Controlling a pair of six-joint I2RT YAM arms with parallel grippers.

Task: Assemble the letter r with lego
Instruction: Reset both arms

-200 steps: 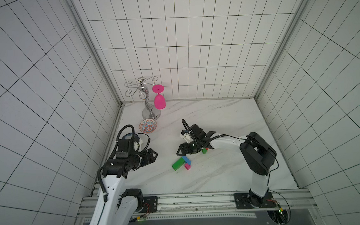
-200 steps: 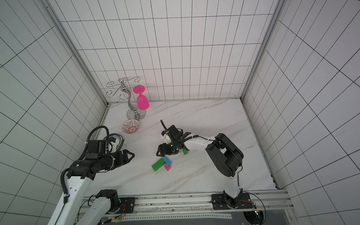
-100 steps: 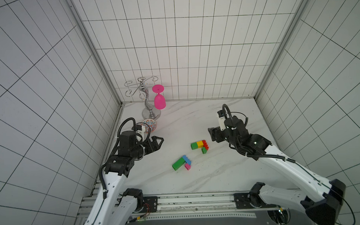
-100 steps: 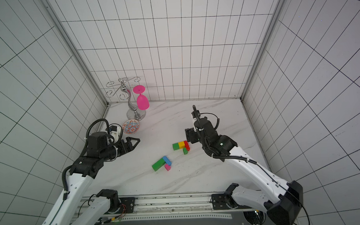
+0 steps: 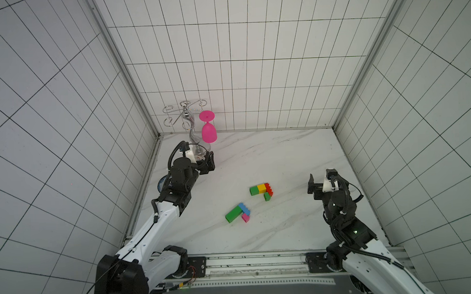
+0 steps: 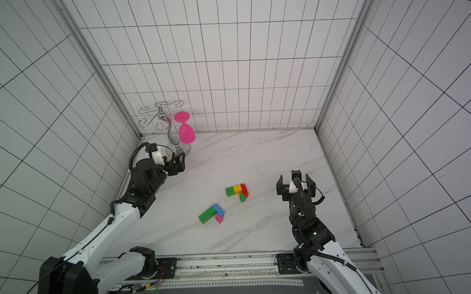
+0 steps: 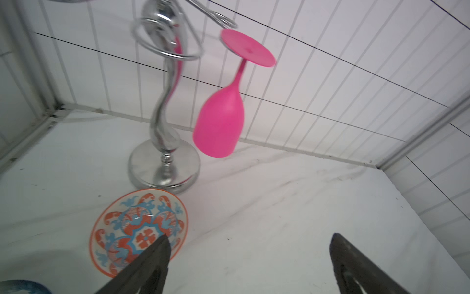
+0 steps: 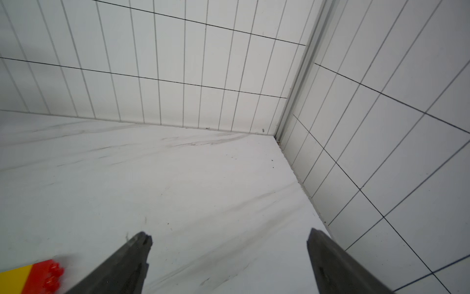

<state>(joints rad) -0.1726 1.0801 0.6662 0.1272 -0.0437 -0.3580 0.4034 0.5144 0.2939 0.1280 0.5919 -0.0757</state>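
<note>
Marble-patterned white tabletop [image 5: 283, 156] carries the studded plastic lego in two loose clusters, neither touched by an arm. Just toward 3 o'clock of centre, a green cube [image 5: 254, 190], a yellow cube [image 5: 261, 188] and a longer red brick [image 5: 268, 189] sit joined in a row, with a second green cube [image 5: 267, 197] tucked against the red brick's 6 o'clock side. Toward 7 o'clock from them lies a long green block [image 5: 233, 213] with a blue brick [image 5: 244, 208] against its end and a pink cube [image 5: 245, 217] beside that.

From the rail at 7 o'clock the left arm stretches along the wall, and the left gripper [image 5: 210, 162] hangs at 10 o'clock, jaws spread wide and empty. Its wrist view shows it over an orange-and-blue patterned bowl [image 7: 138, 229], by the base of a chrome glass rack [image 7: 164, 165] from which a pink plastic wine glass [image 7: 220, 124] hangs upside down.

Folded up from 5 o'clock with its forearm raised, the right arm holds the right gripper [image 6: 295, 180] at 3 o'clock, pointing toward 12 o'clock. Its jaws are fully parted on nothing, well apart from the bricks.
</note>
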